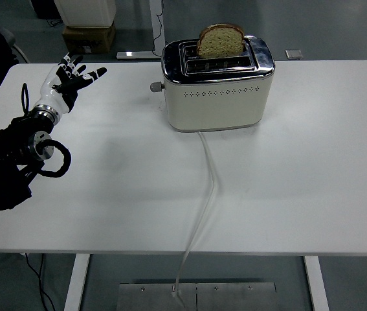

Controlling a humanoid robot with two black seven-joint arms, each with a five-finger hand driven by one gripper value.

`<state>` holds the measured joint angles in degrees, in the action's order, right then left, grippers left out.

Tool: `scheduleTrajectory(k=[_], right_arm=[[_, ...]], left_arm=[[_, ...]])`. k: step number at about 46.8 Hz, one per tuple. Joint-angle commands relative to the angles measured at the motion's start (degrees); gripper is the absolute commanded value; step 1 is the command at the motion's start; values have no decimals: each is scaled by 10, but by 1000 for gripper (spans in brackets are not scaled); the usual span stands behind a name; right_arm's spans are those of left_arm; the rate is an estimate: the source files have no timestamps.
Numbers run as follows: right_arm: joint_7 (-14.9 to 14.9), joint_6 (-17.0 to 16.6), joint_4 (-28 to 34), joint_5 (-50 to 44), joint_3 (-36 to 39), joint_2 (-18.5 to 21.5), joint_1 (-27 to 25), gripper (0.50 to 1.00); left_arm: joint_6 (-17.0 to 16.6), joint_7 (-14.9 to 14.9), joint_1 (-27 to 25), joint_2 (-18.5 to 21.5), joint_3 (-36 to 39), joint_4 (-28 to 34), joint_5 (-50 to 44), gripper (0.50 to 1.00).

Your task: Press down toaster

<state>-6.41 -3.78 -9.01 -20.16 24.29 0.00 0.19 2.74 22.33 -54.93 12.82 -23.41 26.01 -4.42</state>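
The toaster point(218, 84) stands on the white table point(300, 168) toward its far edge, a little right of the middle, with its long side facing the near edge. A slice of bread point(221, 40) sticks up out of one of its top slots. On the toaster's left end a small round lever knob point(155, 86) juts out, raised near the top of that end.

The left hand point(68, 79) is well to the left of the toaster, raised over the far left part of the table. Its fingers point(96, 73) are spread and relaxed, pointing up and toward the toaster, and they hold nothing. The hand is well apart from the knob, with only bare tabletop between them. The black left arm point(15, 162) runs from the hand down toward the left edge of the table, with a looped black cable point(57, 162) at the wrist.

A white power cord point(206, 194) comes out of the toaster's near side, runs across the table to the near edge and hangs down over it. Beyond the toaster's far left, off the table, a cardboard box point(88, 37) sits on the floor. A small flat object point(294, 54) lies past the far edge, to the toaster's right.
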Motion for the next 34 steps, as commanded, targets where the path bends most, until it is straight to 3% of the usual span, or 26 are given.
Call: scheduleTrajectory(k=[1,10,34], right_arm=[[0,0,0,0,0,0,1,1000],[0,-1,-2,-1,1,0,2,1000],[-2,-1,-3,-1,0,0,1,1000]], left_arm=[[1,34,0,-11,-8,-7,-1,1000],[5,40,-1,-36,-16,-8,1,1000],[19,40,-4,-53,-50,-25,-1,1000]])
